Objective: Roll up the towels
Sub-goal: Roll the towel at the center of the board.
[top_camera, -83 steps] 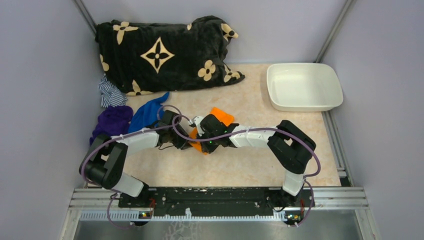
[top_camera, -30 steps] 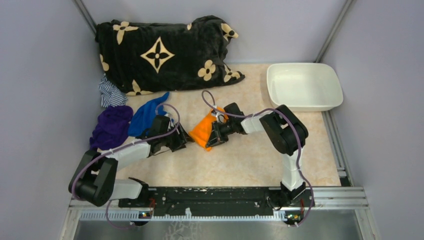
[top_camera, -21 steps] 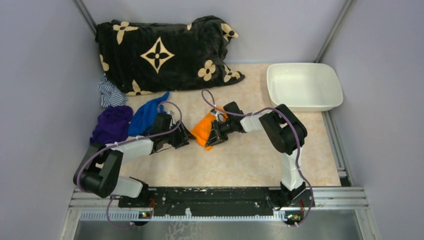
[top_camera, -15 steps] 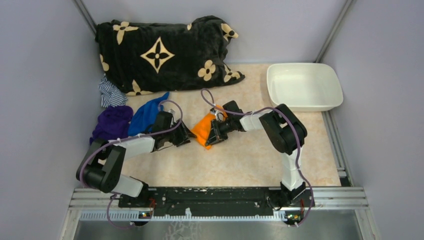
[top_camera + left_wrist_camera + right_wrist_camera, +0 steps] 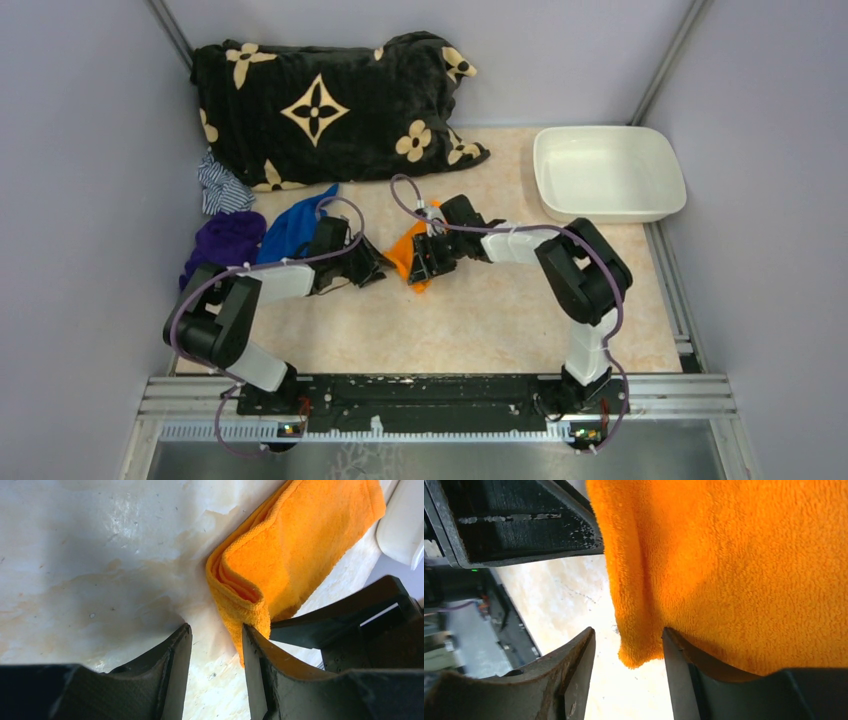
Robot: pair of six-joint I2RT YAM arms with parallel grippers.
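Note:
The orange towel lies folded on the table between both grippers. In the left wrist view the orange towel shows its layered folded end. My left gripper is open at the towel's left end; in its own view the left gripper has bare table between its fingers, and one finger touches the towel's edge. My right gripper is open over the towel. A loose corner of the orange towel hangs between the jaws of the right gripper, ungripped. The blue towel lies crumpled behind the left arm.
A big black blanket with tan flowers fills the back left. A white tub stands at the back right. A purple cloth and a striped cloth lie by the left wall.
My right gripper has opened and let go of the orange towel, shifting slightly toward the back. My left gripper has moved right up to the towel's end, its jaws widening a little.

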